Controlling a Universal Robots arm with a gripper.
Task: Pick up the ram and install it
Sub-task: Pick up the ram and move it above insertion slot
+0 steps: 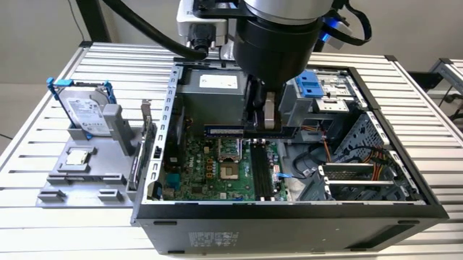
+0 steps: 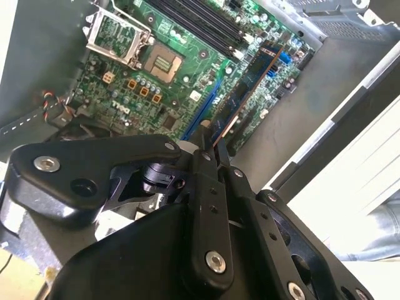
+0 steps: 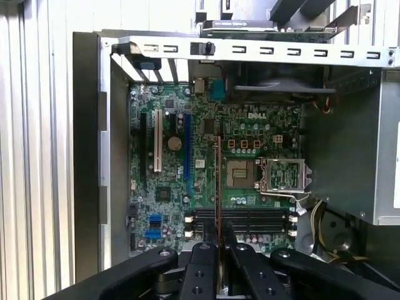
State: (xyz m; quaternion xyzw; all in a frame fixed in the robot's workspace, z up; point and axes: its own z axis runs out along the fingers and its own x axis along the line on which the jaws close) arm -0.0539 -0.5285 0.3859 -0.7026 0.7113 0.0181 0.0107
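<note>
The ram (image 1: 225, 130) is a slim dark blue stick that hangs level above the motherboard (image 1: 210, 173), inside the open computer case (image 1: 289, 208). My gripper (image 1: 265, 126) is shut on it near its middle. In the second wrist view the ram (image 2: 253, 84) reaches away from the gripper (image 2: 210, 142) over the board. The first wrist view shows the ram (image 3: 217, 181) edge-on, rising from the gripper (image 3: 219, 242) and crossing above the black memory slots (image 3: 244, 219). Those memory slots (image 1: 262, 173) lie below the gripper and hold nothing.
A silver hard drive in a blue frame (image 1: 85, 111) stands on a grey holder (image 1: 79, 184) at the exterior view's left, with a small square processor chip (image 1: 77, 157) beside it. The open processor socket (image 1: 227, 162), the power supply box (image 1: 213, 92) and cables (image 1: 318, 157) surround the slots.
</note>
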